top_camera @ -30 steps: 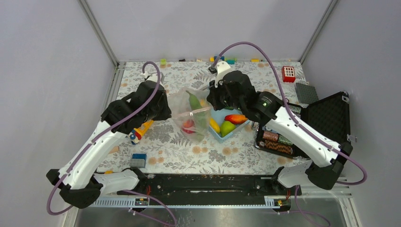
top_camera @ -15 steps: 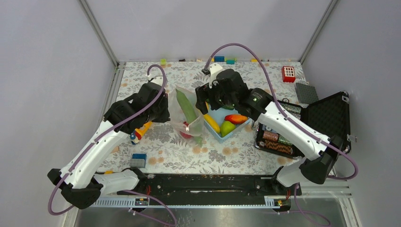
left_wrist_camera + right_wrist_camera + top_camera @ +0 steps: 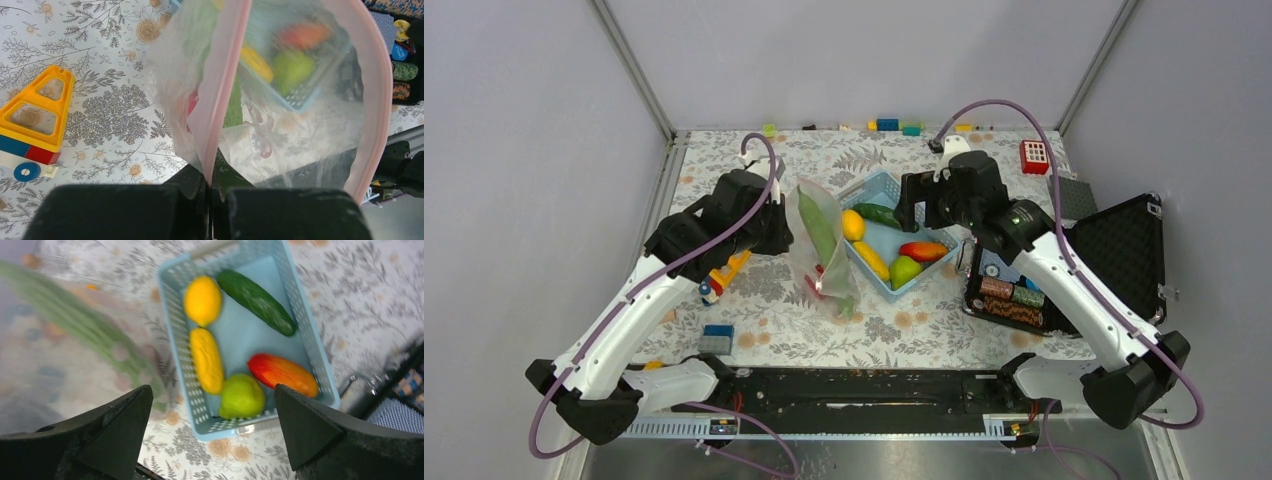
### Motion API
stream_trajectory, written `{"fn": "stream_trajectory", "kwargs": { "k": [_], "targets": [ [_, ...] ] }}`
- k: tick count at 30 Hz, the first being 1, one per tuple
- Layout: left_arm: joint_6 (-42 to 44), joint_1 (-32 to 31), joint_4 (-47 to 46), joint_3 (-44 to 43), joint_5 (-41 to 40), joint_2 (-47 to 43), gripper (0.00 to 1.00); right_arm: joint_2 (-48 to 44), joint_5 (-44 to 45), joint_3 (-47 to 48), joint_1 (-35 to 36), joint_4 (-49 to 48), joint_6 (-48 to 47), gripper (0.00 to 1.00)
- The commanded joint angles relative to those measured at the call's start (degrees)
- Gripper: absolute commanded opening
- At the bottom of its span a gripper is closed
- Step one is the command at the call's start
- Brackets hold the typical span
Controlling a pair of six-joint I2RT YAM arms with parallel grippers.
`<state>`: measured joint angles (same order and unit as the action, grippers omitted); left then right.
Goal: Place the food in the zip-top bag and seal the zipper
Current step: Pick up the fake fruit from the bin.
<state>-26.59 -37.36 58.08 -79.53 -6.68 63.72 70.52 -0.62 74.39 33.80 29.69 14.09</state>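
The clear zip-top bag [image 3: 826, 250] stands between the arms, and my left gripper [image 3: 782, 218] [image 3: 210, 182] is shut on its pale pink zipper [image 3: 225, 75]. Inside the bag lie a long green pod [image 3: 817, 225] and something red [image 3: 816, 285]. My right gripper [image 3: 919, 203] [image 3: 212, 390] hangs open and holds nothing above the light blue basket [image 3: 876, 183] [image 3: 311, 342]. In the basket are a lemon [image 3: 202, 300], a cucumber [image 3: 256, 301], a banana [image 3: 206, 360], a green fruit [image 3: 242, 396] and a red-orange fruit [image 3: 282, 374].
An open black case [image 3: 1124, 250] with patterned rolls lies at the right. A red block [image 3: 1034, 156] and a grey plate [image 3: 1072, 196] sit behind it. A yellow toy truck [image 3: 724, 272] [image 3: 37, 115] lies left of the bag. Small blocks [image 3: 717, 338] lie near the front left.
My right gripper has opened and drawn away from the bag to the right, now over the basket. The bag's mouth has narrowed. The left gripper keeps its hold.
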Motion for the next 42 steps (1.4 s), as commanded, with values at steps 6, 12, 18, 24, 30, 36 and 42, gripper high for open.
{"fn": "stream_trajectory", "kwargs": {
  "k": [6,12,18,24,30,36,42],
  "targets": [
    [1.72,3.47,-6.24,2.95,4.93,-2.51,0.00,11.94,2.61,-1.09,-2.69,3.53,4.41,1.00],
    [1.71,4.94,-7.77,4.15,6.37,-4.16,0.00,20.76,2.22,1.02,-2.69,4.95,6.23,0.98],
    [1.98,6.12,-9.61,5.08,9.21,-5.26,0.00,26.14,3.34,1.22,-2.20,6.90,6.74,0.97],
    [2.02,6.88,-9.08,3.44,7.05,-5.22,0.00,28.64,3.72,1.49,-0.55,8.14,6.03,0.95],
    [1.58,6.95,-5.78,-1.53,2.19,-1.86,0.00,31.06,0.03,2.05,0.16,9.33,1.29,0.94],
    [2.11,6.95,-4.13,-5.31,9.33,4.51,0.00,32.80,-2.18,2.07,0.30,10.32,0.05,0.93],
    [2.69,7.01,-3.91,-5.34,12.99,6.24,0.00,34.71,-3.00,2.27,0.55,11.37,-1.57,0.92]
  ]
}}
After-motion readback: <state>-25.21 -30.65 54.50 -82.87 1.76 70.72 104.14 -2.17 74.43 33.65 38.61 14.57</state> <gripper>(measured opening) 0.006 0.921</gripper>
